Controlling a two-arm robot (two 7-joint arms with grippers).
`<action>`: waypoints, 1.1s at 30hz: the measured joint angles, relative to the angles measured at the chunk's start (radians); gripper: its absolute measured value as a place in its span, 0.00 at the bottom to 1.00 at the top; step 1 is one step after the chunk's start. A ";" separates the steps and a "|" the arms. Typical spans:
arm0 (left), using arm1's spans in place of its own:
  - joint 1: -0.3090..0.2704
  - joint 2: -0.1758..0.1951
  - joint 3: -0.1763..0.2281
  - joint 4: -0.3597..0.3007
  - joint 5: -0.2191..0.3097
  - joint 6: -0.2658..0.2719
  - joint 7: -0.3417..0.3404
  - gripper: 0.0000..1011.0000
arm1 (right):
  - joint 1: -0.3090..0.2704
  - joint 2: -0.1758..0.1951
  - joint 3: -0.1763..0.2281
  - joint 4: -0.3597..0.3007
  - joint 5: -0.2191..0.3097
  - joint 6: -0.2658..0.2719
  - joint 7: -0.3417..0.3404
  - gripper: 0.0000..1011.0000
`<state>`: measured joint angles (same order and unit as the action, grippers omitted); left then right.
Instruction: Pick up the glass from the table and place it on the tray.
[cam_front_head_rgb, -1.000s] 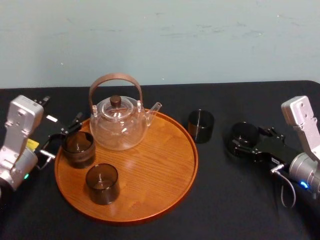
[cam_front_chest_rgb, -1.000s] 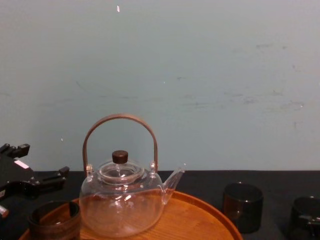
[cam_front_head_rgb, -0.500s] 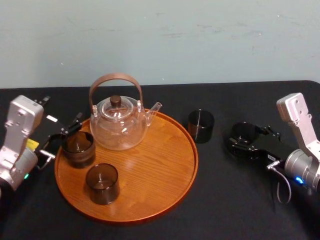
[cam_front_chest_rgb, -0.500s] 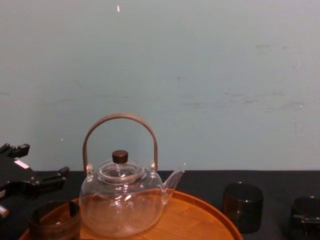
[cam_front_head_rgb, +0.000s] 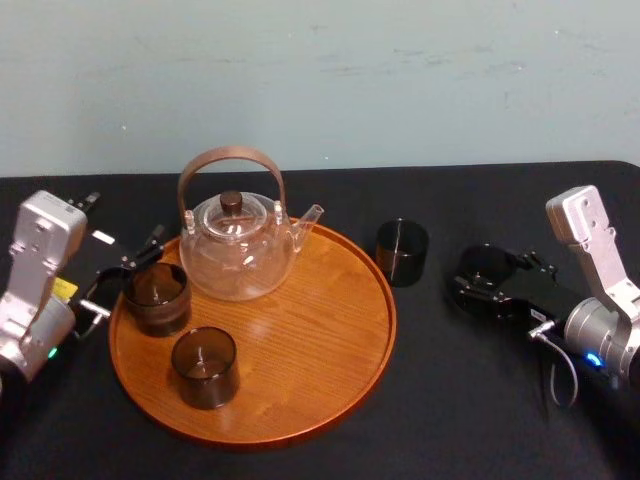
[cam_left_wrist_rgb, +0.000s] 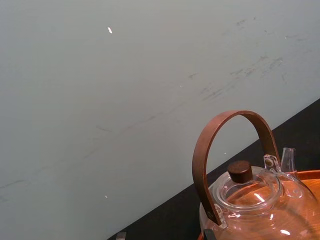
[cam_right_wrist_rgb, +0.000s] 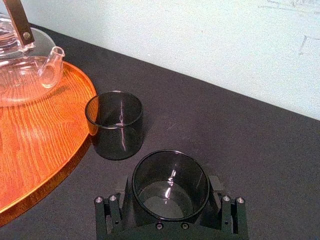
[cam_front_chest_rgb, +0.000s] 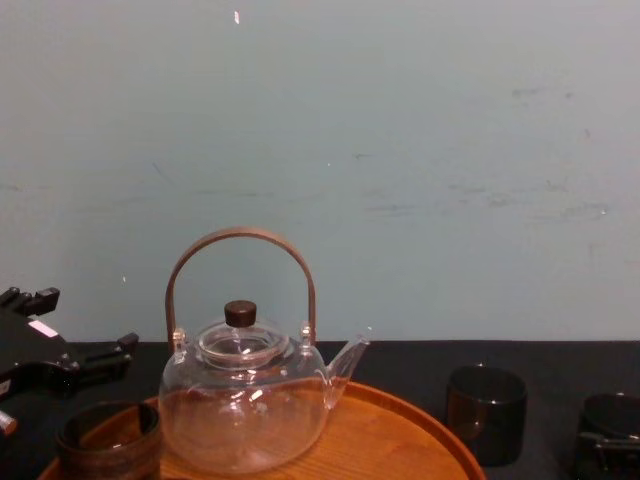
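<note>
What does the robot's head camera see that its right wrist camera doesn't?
Head camera extras: the left hand, open beside the tray, plus a back glass and a front glass on it. Wrist camera extras: pads on either side of a glass. Both: the right hand open around it, the spare glass on the table, the teapot, the tray.

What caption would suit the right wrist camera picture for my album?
Right pincer open around a dark glass, a second glass standing on the black table beside the wooden tray.
</note>
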<state>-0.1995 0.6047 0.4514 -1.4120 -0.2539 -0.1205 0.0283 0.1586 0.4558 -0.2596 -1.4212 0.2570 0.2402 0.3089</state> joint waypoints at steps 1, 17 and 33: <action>0.000 0.000 0.000 0.000 0.000 0.000 0.000 0.99 | 0.000 0.000 0.000 0.000 0.000 0.000 0.000 0.99; 0.000 0.000 0.000 0.000 0.000 0.000 0.000 0.99 | -0.002 0.002 0.000 -0.003 0.006 -0.001 -0.001 0.89; 0.000 0.000 0.000 0.000 0.000 0.000 0.000 0.99 | -0.016 0.005 0.016 -0.022 0.013 -0.011 0.012 0.89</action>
<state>-0.1995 0.6047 0.4514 -1.4120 -0.2539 -0.1205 0.0283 0.1428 0.4603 -0.2441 -1.4432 0.2700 0.2297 0.3208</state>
